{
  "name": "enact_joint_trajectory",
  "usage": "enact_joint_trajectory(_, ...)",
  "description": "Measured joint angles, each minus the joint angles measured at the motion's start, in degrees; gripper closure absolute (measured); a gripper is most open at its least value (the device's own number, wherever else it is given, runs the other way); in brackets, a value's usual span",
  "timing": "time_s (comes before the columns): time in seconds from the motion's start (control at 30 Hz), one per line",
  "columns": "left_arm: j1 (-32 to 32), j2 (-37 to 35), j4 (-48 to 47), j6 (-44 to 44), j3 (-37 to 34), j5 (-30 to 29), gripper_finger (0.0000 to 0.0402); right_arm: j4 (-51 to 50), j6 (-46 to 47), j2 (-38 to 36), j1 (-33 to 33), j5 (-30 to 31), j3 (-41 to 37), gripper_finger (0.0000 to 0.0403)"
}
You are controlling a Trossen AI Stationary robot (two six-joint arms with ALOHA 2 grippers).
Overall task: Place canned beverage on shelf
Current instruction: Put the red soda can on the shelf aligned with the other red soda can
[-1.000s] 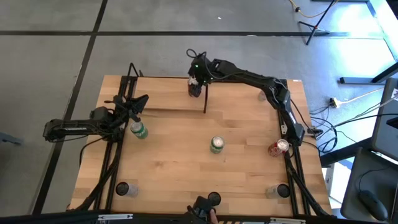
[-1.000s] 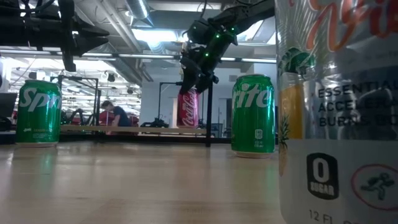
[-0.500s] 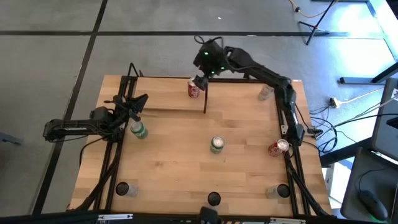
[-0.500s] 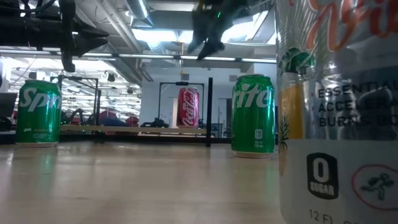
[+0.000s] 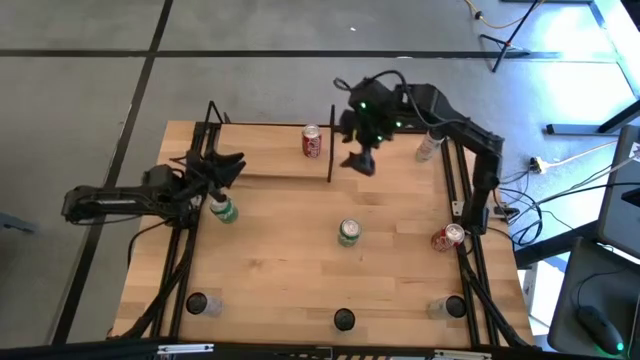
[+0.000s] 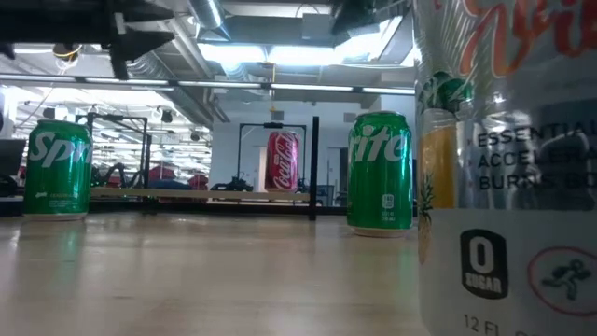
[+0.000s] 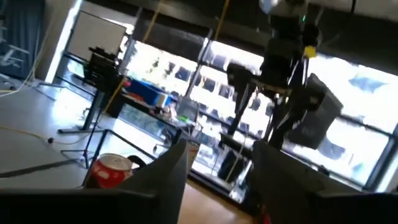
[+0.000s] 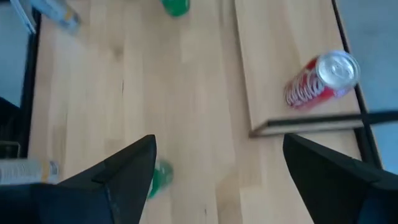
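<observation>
The red Coca-Cola can [image 5: 312, 141] is seen standing upright on the shelf [image 5: 270, 160], at the far end of the light-wood board and just beside a black upright rod [image 5: 331, 145]; in the right wrist view the same can [image 8: 322, 79] is shown resting on the plank, apart from any gripper. The placing step is judged to be done for this can.

The right gripper [image 5: 360, 160] is held in the air above the table, beside the shelf's end and clear of the can, with its jaws spread wide and nothing between them. The left gripper [image 5: 222, 165] is held over the near end of the shelf, next to a green Sprite can [image 5: 223, 209]; its jaws are apart and empty.

If more cans are to be shelved, the next move is judged to call for a descent onto one of the cans on the table, with the jaws centred on its body before closing. A second green Sprite can [image 5: 348, 232] stands near the table's middle, and another red can [image 5: 447, 236] stands near the right edge.

The wooden tabletop [image 5: 300, 270] is of pale planks. Beyond it, grey floor [image 5: 90, 90] is seen, and cables [image 5: 560, 170] lie to the right.
</observation>
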Motion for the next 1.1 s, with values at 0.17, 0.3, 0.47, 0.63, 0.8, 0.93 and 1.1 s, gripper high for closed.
enact_joint_trajectory(0.17,0.0,11.7,0.2,0.0,6.2,2.2,0.0197,-1.8,1.6,-4.6,2.3,3.0,0.0,0.0068)
enact_joint_trajectory(0.3,0.0,20.7,0.2,-0.3,11.2,4.9,0.0195,-5.6,2.0,-6.8,5.1,3.0,0.0,0.0068)
enact_joint_trajectory(0.47,-0.2,29.2,0.1,-0.1,16.8,10.9,0.0201,-7.7,4.7,-11.6,8.5,2.3,-2.3,0.0068)
enact_joint_trajectory(0.63,-1.4,34.1,0.0,-1.9,19.8,10.7,0.0206,-7.9,12.0,-18.3,13.4,5.7,-8.8,0.0068)
enact_joint_trajectory(0.8,-2.3,36.3,0.0,-5.3,20.3,8.7,0.0207,-7.9,16.5,-26.3,19.0,12.4,-20.3,0.0068)
enact_joint_trajectory(0.93,-3.3,37.4,0.1,-8.0,20.3,6.9,0.0207,-7.6,22.9,-33.0,21.4,15.5,-32.5,0.0068)
enact_joint_trajectory(1.1,-3.8,38.1,0.1,-9.1,20.3,4.4,0.0207,-7.5,29.4,-41.5,24.5,15.5,-47.4,0.0068)
